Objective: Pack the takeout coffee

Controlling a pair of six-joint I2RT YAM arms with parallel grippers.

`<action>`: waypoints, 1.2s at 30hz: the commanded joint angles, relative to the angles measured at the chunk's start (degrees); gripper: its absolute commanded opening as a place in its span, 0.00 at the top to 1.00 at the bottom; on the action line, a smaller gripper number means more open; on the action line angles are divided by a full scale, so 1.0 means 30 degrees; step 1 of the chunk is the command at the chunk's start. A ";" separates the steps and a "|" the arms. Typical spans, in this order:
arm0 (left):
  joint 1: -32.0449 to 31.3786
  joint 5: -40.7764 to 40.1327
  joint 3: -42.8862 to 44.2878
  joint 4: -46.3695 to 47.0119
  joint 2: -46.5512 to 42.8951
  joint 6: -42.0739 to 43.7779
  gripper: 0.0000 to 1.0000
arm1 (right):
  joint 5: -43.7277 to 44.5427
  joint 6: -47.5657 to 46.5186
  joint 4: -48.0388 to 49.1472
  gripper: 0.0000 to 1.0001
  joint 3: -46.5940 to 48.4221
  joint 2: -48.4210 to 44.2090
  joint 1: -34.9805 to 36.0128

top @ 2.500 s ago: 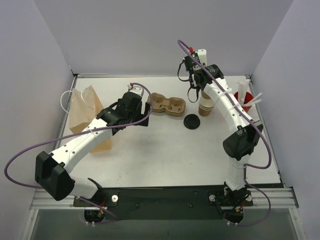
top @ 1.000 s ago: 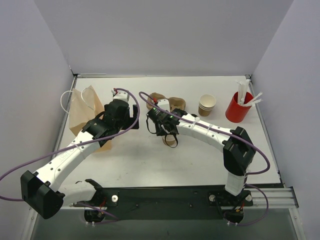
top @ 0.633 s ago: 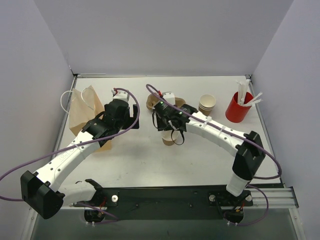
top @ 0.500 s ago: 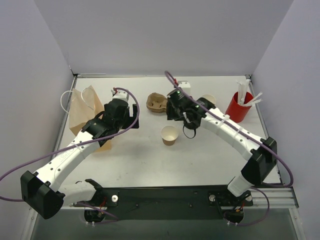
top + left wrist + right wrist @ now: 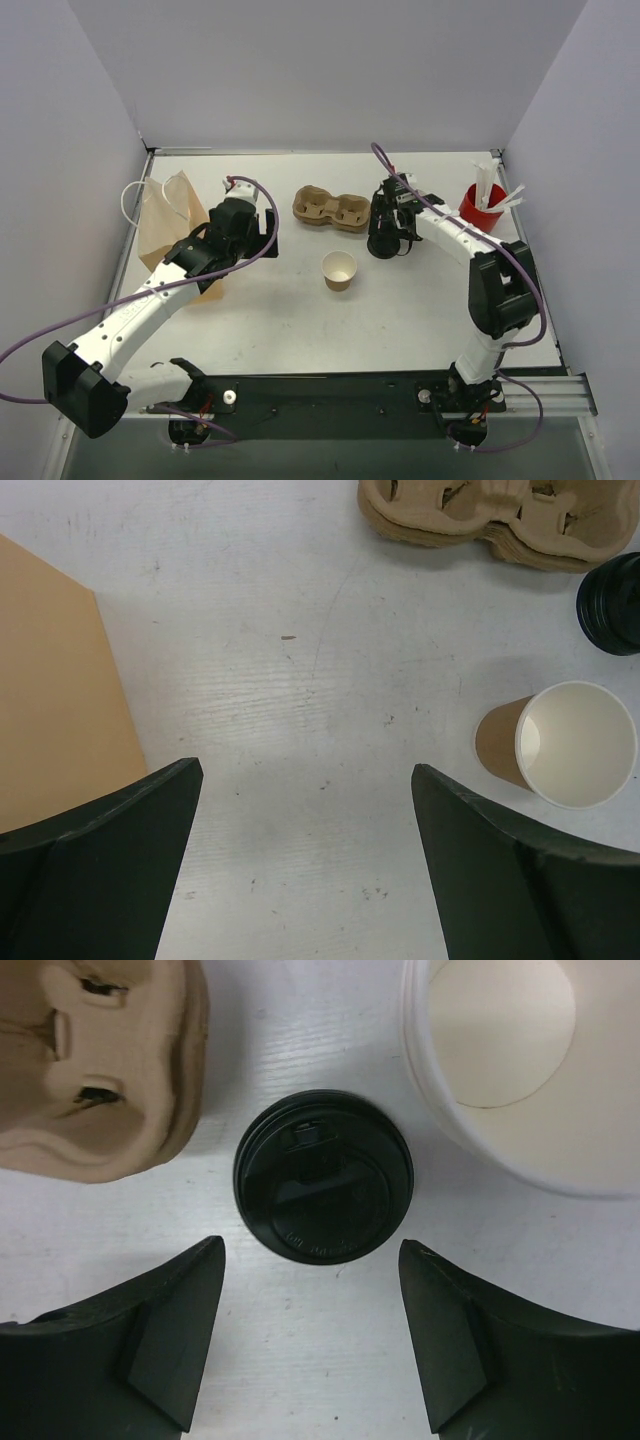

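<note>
Leaves the takeout coffee (image 5: 340,270) standing upright and open-mouthed on the bare middle of the worktop (image 5: 300,320), apart from everything else, probably so that a cover can go on before packing. Hangs the right jaws straight above the black lid (image 5: 323,1190), spread wide to either side of it, holding nothing and not touching it. Reads as a line-up for lifting it off the worktop. Finds that lid crowded between the pulp cup carrier (image 5: 90,1070) and a stack of spare cups (image 5: 510,1060), so calls for a straight descent with little room to drift sideways. Holds the left jaws wide open and empty too, low over bare worktop between the brown paper bag (image 5: 50,680) and the coffee, seemingly parked within reach of both. Sets the bag at the far left edge, well apart from the cup. Hence, by judgement, no packing done yet.
</note>
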 commanded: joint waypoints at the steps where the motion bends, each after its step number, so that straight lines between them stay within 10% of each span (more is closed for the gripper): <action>1: 0.0193 0.0175 -0.0138 0.0964 0.0159 0.0197 0.02 | -0.1101 -0.1174 0.2500 0.33 -0.0418 0.0711 -0.0307; 36: 0.0251 0.0351 -0.0254 0.1023 0.0394 -0.0008 0.03 | -0.0982 -0.2084 0.3470 0.23 -0.0301 0.3292 -0.1040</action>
